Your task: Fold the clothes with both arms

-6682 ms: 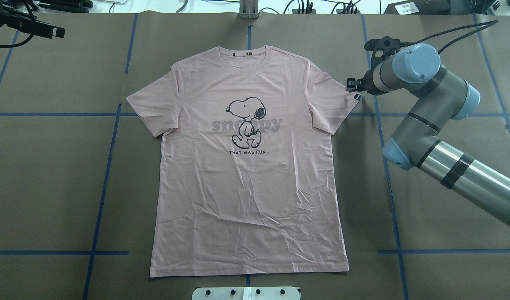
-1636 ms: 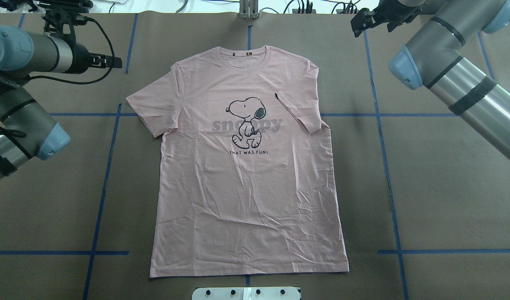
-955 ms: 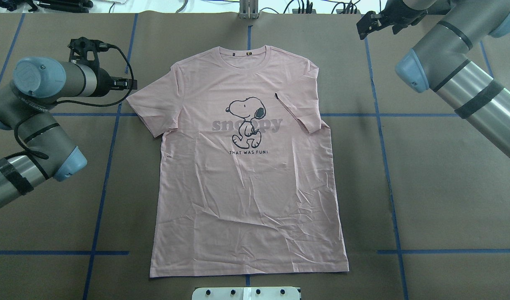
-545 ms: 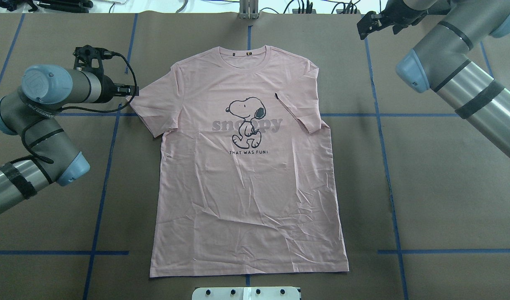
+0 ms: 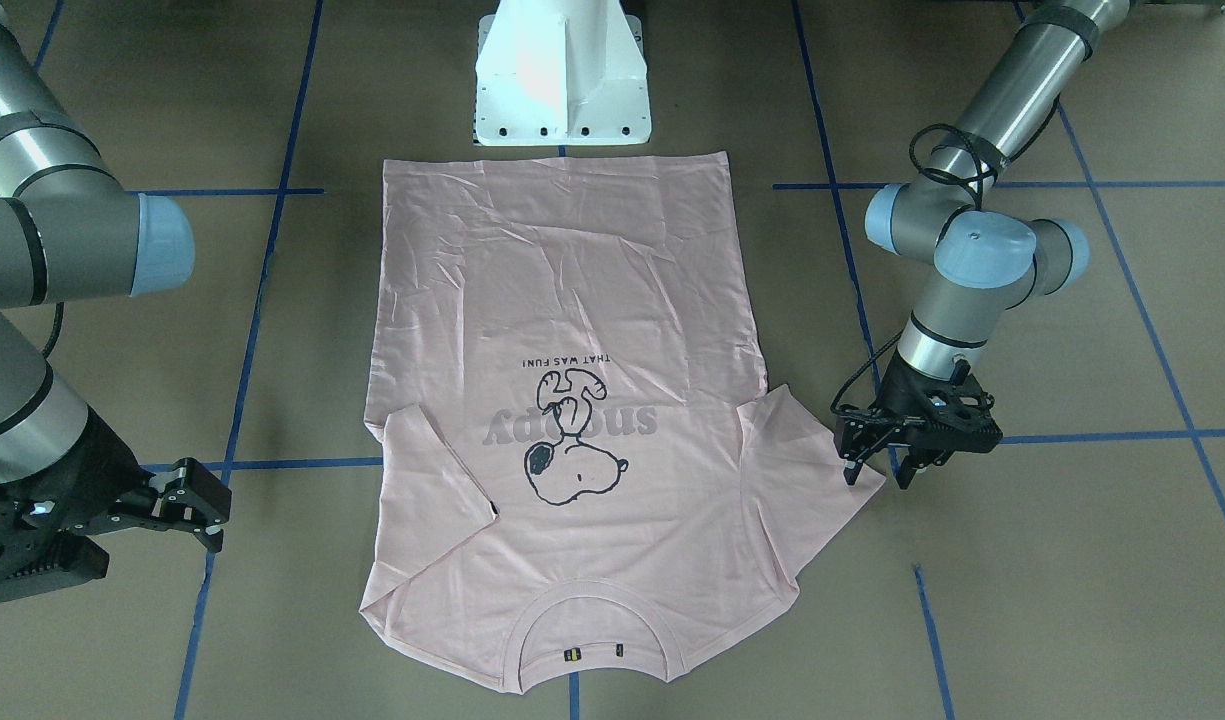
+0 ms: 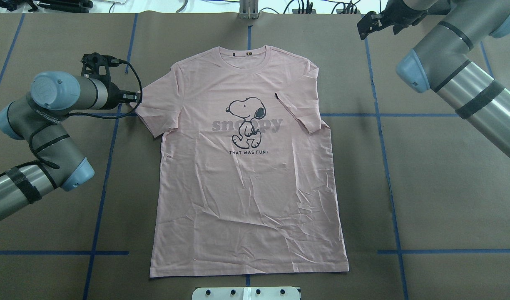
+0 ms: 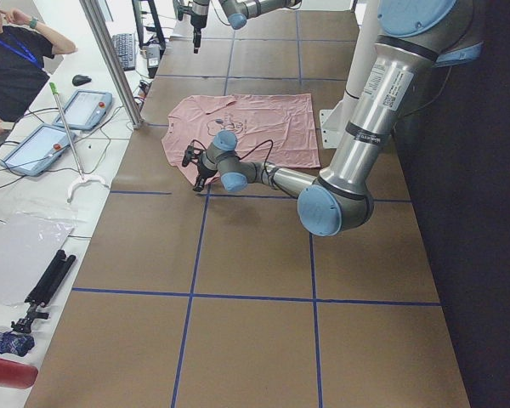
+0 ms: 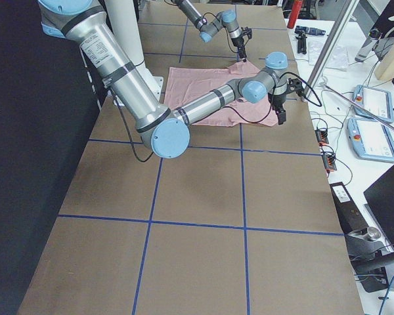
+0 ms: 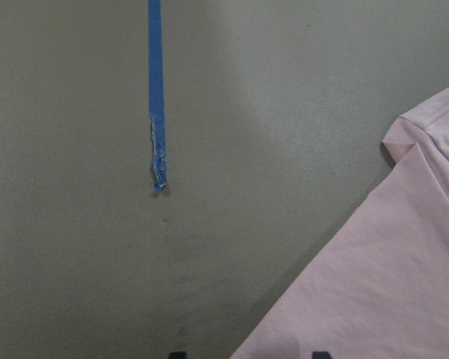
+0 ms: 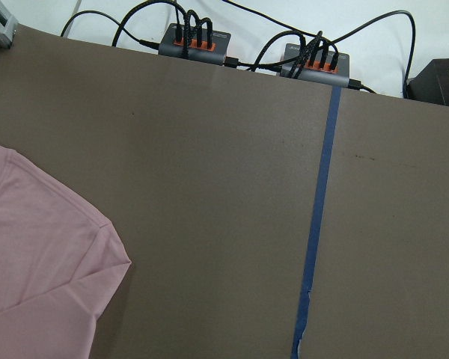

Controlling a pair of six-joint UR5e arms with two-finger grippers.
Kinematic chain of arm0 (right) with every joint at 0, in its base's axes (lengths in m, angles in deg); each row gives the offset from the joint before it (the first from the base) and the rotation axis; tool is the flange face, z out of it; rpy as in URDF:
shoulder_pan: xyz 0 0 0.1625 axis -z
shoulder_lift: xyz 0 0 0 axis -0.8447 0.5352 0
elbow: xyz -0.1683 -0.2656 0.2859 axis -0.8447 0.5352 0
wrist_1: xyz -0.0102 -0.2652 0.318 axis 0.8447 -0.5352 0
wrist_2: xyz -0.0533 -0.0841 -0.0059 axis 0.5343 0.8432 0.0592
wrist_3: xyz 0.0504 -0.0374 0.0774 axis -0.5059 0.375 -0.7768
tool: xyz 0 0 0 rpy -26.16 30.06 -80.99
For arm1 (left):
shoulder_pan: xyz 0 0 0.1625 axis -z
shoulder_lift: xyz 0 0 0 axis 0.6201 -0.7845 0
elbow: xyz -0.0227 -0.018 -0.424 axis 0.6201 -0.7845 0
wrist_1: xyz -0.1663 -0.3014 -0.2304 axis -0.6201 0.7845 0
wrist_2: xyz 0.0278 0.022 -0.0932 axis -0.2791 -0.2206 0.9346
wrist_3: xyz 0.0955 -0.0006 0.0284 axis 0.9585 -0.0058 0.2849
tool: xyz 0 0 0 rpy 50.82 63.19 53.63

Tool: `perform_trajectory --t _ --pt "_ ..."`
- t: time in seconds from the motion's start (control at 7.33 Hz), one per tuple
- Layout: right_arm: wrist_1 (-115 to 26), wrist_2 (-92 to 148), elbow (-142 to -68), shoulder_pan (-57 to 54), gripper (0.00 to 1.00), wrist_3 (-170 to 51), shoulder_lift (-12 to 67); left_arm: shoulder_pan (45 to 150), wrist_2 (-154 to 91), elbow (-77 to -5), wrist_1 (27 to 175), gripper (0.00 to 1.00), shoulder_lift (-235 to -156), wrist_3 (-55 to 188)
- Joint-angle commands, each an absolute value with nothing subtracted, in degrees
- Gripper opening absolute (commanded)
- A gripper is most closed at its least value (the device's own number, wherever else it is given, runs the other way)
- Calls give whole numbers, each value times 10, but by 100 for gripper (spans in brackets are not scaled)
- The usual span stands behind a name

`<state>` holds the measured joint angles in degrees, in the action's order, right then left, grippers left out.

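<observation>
The pale pink T-shirt (image 6: 246,200) lies flat on the table, print up, collar at the far side; it also shows in the front view (image 5: 562,270). Its right sleeve (image 6: 298,110) is folded in over the chest. Its left sleeve (image 6: 155,104) lies spread out. My left gripper (image 6: 135,98) is low at that sleeve's outer corner, open, with its fingers on either side of the corner (image 5: 877,478). The left wrist view shows the sleeve (image 9: 389,284) between the two fingertips. My right gripper (image 6: 367,26) hangs open and empty above the far right of the table (image 5: 200,510).
The white pedestal base (image 5: 562,80) stands at the shirt's hem. Blue tape lines (image 6: 100,200) cross the brown table cover. Cable hubs (image 10: 194,41) sit at the far edge. An operator (image 7: 17,59) and tablets are beside the table's far side.
The right sleeve was folded in and my right arm drew back to the far right. My left arm came in and down to the left sleeve.
</observation>
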<state>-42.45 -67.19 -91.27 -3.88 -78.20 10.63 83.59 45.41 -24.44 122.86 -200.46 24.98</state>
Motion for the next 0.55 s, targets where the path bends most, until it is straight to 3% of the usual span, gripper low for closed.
perform_trajectory --t 0.0,0.41 --pt "-425 -672 -913 -39 100 -782 106 835 454 -244 1228 59 -2005 250" --pt "-425 -671 -913 -39 100 -783 107 834 454 -244 1227 43 -2005 250"
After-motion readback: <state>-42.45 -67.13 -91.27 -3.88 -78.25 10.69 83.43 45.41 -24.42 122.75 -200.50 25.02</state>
